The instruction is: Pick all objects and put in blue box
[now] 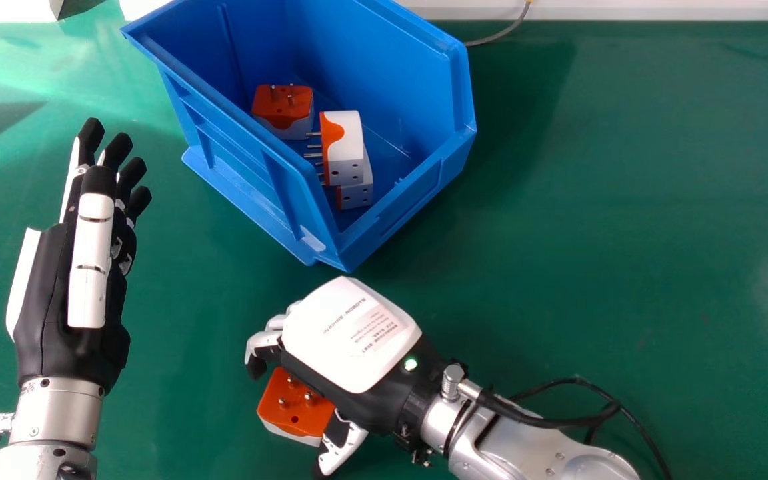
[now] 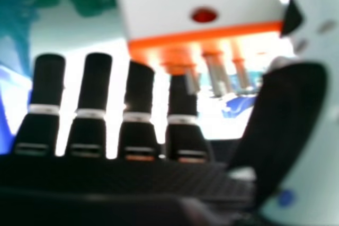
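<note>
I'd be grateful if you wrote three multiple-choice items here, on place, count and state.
1. Where is the loose adaptor?
A) behind the blue box
B) by the right hand
C) on the box rim

2. How many adaptors show inside the blue box?
A) one
B) five
C) three

3. The left hand is:
A) open
B) a fist
C) gripping an adaptor

1 B: its thumb and fingers flank it.
2 C: one prongs-up, two close together.
3 A: its fingers extend forward.
</note>
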Tool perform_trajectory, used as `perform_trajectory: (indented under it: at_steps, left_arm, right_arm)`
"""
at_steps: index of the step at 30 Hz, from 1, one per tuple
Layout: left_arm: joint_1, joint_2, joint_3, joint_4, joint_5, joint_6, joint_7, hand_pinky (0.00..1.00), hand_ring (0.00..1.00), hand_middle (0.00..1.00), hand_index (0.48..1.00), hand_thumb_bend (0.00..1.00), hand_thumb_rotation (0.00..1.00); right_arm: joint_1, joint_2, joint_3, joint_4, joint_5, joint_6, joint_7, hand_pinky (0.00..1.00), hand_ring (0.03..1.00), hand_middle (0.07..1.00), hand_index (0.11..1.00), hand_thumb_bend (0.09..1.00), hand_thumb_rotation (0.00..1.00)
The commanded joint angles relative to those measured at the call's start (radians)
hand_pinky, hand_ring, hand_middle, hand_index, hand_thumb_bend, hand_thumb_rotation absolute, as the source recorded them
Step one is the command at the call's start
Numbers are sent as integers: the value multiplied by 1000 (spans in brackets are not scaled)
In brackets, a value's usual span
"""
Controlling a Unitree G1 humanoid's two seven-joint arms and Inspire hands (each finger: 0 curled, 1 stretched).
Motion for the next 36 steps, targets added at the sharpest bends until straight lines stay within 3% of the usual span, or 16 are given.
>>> perform_trajectory:
  at_steps: [1,9,12,20,23,36]
  left_arm:
    - [1,11,9,-24,3,-11,4,971,965,979,1000,535,941]
    - [-4,12,11,-27,-7,-4,3,965,962,974,997,522,953]
    - [-5,12,12,-30,-10,-2,1,965,961,972,995,517,956]
    - [-14,10,15,-23,-3,-10,9,964,957,966,989,503,970]
    - [-15,16,14,-20,-5,-13,1,960,954,961,984,498,975]
    - [-14,14,16,-20,-4,-11,3,972,961,968,988,490,991]
  right_arm:
    - [-2,-56,-23,43,-36,49,37,546,634,647,539,583,93]
    - [-5,-68,-51,40,-24,57,46,513,588,611,503,531,108]
    - [-15,-69,-62,40,-19,61,68,484,543,580,491,526,69]
    - [-23,-45,-131,30,45,91,119,386,453,538,490,520,28]
    - [-31,-45,-146,39,67,77,114,347,428,534,488,517,18]
    - [-38,-56,-159,45,79,46,75,324,427,540,491,501,5]
